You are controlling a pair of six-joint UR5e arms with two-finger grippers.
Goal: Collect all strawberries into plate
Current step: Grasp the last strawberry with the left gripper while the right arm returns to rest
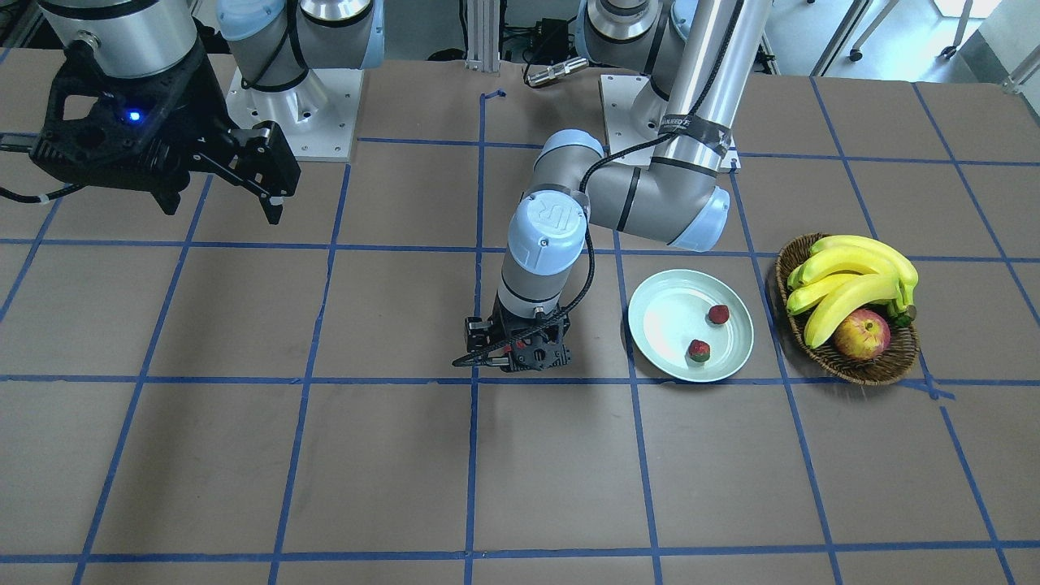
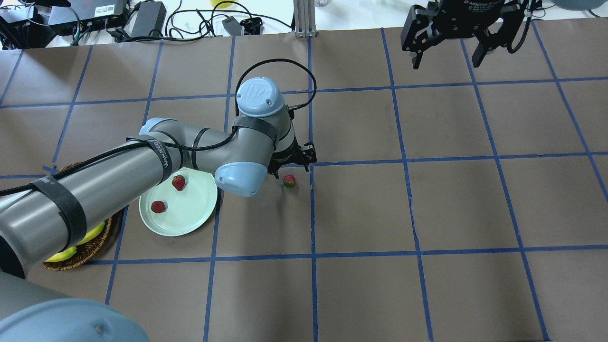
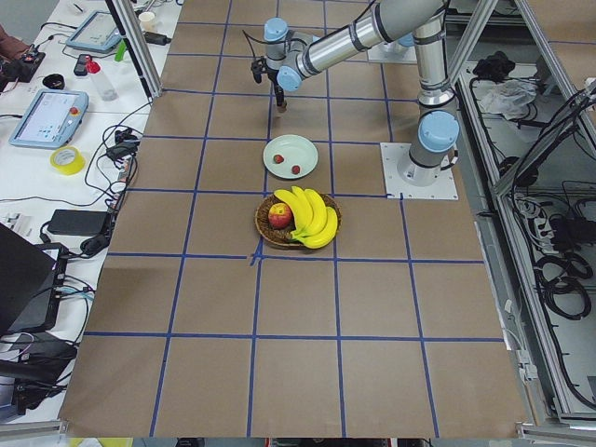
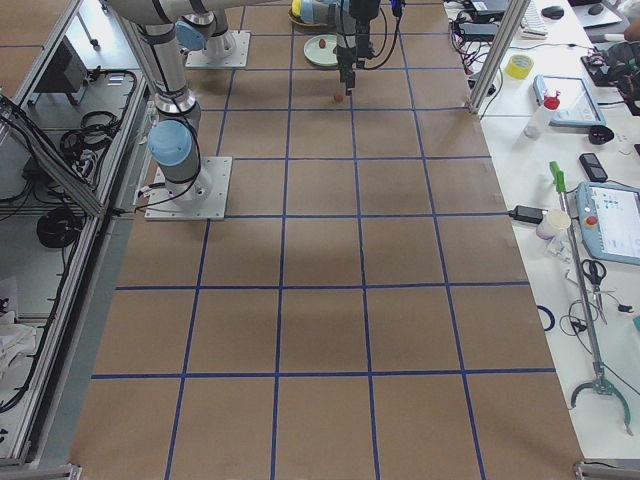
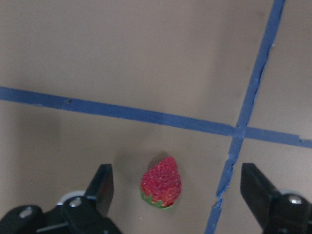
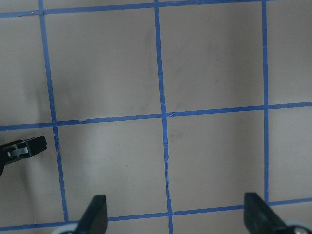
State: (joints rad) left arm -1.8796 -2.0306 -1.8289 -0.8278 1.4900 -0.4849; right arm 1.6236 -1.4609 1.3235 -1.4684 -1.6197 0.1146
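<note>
The pale plate point(image 1: 670, 313) holds two strawberries point(image 1: 718, 314) point(image 1: 699, 350); it also shows in the overhead view point(image 2: 187, 216). A third strawberry point(image 2: 289, 180) lies on the table to the right of the plate, near a blue tape crossing. My left gripper point(image 2: 290, 170) hangs low just above it, open. In the left wrist view the strawberry point(image 5: 161, 189) lies between the spread fingers of the left gripper point(image 5: 179, 184), untouched. In the front view the left gripper point(image 1: 528, 357) hides this strawberry. My right gripper point(image 2: 449, 52) is open, empty and raised, far away.
A brown wicker basket point(image 1: 845, 367) with bananas point(image 1: 853, 276) and a red-yellow apple point(image 1: 861, 335) stands beside the plate, on the side away from the left gripper. Blue tape lines grid the brown table. The right wrist view shows the right gripper point(image 6: 176, 209) and part of the left one above bare table.
</note>
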